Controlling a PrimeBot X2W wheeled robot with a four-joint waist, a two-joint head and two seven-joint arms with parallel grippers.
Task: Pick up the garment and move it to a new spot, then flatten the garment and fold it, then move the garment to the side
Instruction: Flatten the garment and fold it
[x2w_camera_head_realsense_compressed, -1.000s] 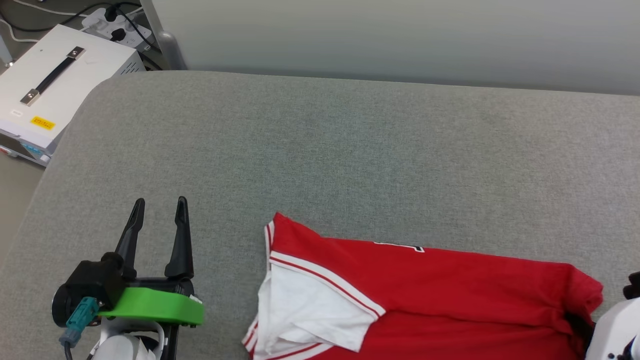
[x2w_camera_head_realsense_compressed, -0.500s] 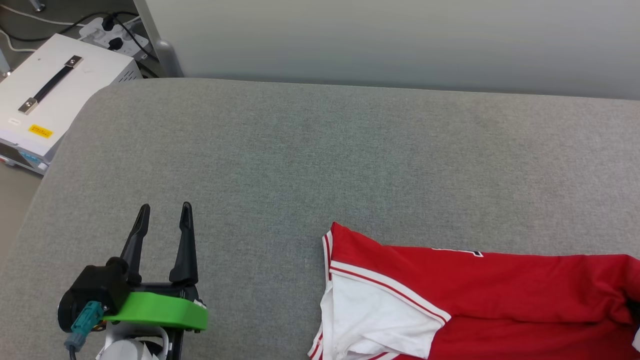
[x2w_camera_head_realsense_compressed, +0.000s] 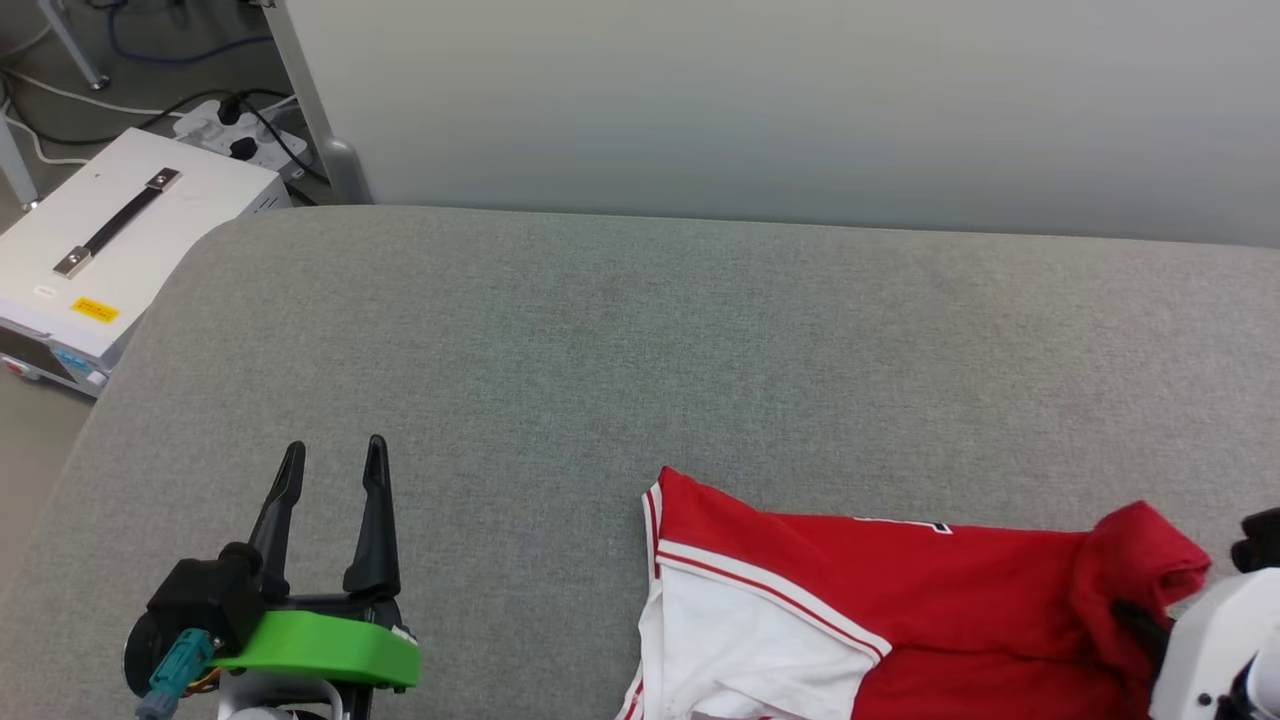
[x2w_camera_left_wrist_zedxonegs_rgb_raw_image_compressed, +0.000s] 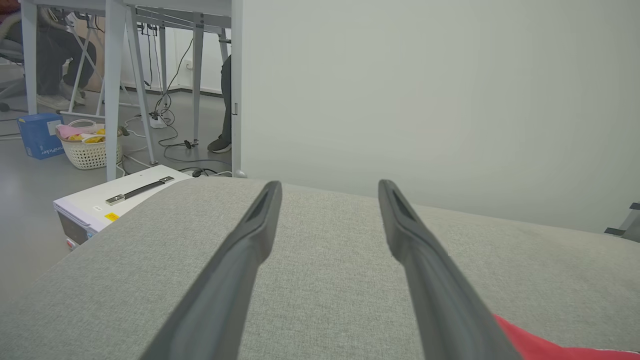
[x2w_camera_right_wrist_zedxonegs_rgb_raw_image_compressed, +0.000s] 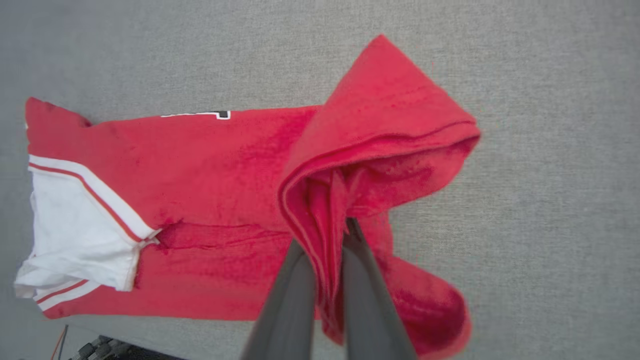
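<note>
Pinching a bunched fold of red cloth, the right claw has its two dark fingers almost together, with the fabric gathered between them near the tips. It holds the end of the shirt farthest from the white sleeve, raised into a peaked hood. The rest lies flat on the near right part of the grey cushion, with a sliver of black number showing at its far edge. The left claw hovers well apart from the shirt, fingers spread wide and holding nothing.

The step in hand looks like folding that one end back over the rest of the shirt. Doing it well probably means lifting the end high enough to fold over while the flat body stays put. The motion should run along the shirt's length, not across it. The raised end should be laid down before the fingers part, or it may flop into a heap. With one hold only, the held end could swing or crease.

The cushion is a woven grey with a rounded far-left corner and plenty of bare room. Behind it stands a pale wall. On the floor to the left sit a white box with a black handle and a power strip. Farther off are metal table legs, a basket, a blue box and a person's shoe.
</note>
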